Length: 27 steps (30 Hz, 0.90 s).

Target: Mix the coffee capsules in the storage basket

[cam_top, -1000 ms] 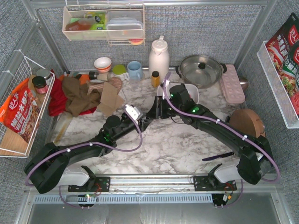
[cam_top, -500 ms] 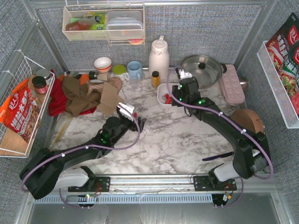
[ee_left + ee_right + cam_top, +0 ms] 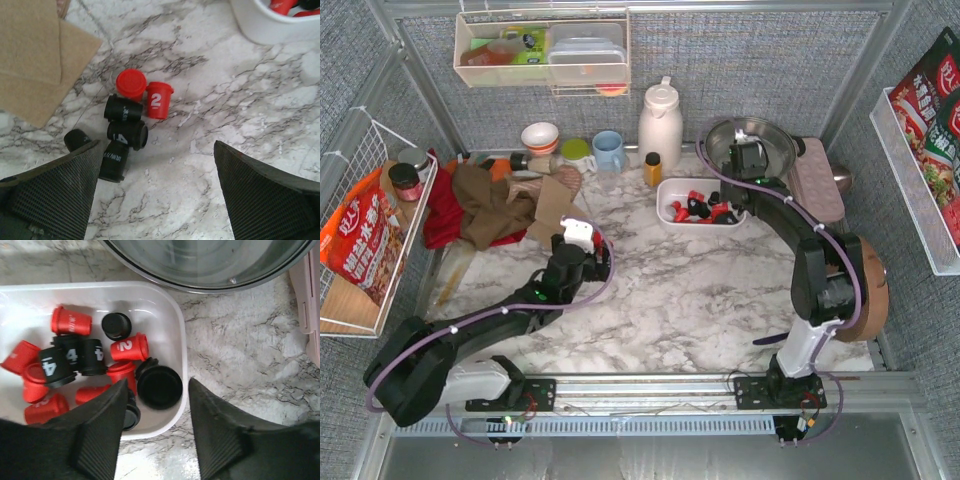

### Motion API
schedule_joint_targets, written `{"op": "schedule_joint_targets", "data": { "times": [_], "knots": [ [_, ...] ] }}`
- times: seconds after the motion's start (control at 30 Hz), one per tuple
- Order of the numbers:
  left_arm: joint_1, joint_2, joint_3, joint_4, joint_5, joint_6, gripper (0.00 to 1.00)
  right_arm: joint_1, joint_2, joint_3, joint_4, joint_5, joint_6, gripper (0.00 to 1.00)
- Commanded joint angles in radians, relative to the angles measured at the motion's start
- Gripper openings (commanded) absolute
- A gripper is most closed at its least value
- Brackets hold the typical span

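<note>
Watching from the remote station, I see the left gripper (image 3: pixel 155 152) hanging over the marble table (image 3: pixel 250 110), its jaws spread wide with nothing between them. At its ten o'clock in the left wrist view, a loose cluster of coffee capsules (image 3: pixel 127 134) lies on the bare stone outside the basket. Two are red and four black, and one red pod (image 3: pixel 159 100) is marked 2. A tan sheet (image 3: pixel 40 55) lies farther out along the same line. In the overhead view the white storage basket (image 3: pixel 661 203) sits at the table's one o'clock, with the steel pot (image 3: pixel 775 140) just behind it and the pink tray (image 3: pixel 825 190) at its three o'clock. Red and black capsules are jumbled inside it. My right gripper (image 3: pixel 157 387) hovers above the basket's right end, jaws partway apart and holding nothing, with a black capsule (image 3: pixel 160 391) directly beneath the gap.
</note>
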State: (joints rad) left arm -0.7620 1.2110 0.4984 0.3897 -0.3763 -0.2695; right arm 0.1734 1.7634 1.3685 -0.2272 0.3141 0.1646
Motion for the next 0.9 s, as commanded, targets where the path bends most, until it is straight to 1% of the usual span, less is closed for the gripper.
{"op": "schedule_joint_targets", "data": {
  "times": [0.0,0.13,0.3,0.43,0.5,0.6,0.7,0.8,0.87],
  "knots": [
    [0.013,0.024,0.022,-0.085,-0.041,-0.054,0.99,-0.023,0.049,0.029,-0.046,-0.022,-0.017,0.58],
    [0.025,0.045,0.039,-0.131,-0.06,-0.08,0.99,-0.026,0.045,0.016,-0.058,-0.049,-0.009,0.69],
    [0.044,0.045,0.05,-0.204,-0.102,-0.126,0.99,-0.018,-0.03,-0.025,-0.052,-0.106,0.028,0.7],
    [0.068,0.032,0.043,-0.246,-0.095,-0.162,1.0,0.005,-0.112,-0.082,-0.042,-0.136,0.06,0.69],
    [0.082,0.034,0.041,-0.266,-0.075,-0.177,0.96,0.024,-0.159,-0.124,-0.031,-0.159,0.074,0.69],
    [0.096,0.058,0.043,-0.284,-0.042,-0.189,0.86,0.059,-0.214,-0.178,-0.019,-0.193,0.092,0.69],
    [0.115,0.098,0.05,-0.308,-0.035,-0.201,0.77,0.095,-0.257,-0.212,-0.027,-0.22,0.102,0.69],
    [0.13,0.122,0.041,-0.286,-0.012,-0.197,0.74,0.133,-0.296,-0.241,-0.03,-0.227,0.101,0.69],
    [0.132,0.135,0.04,-0.26,0.002,-0.158,0.73,0.15,-0.319,-0.252,-0.032,-0.23,0.101,0.69]
  ]
}}
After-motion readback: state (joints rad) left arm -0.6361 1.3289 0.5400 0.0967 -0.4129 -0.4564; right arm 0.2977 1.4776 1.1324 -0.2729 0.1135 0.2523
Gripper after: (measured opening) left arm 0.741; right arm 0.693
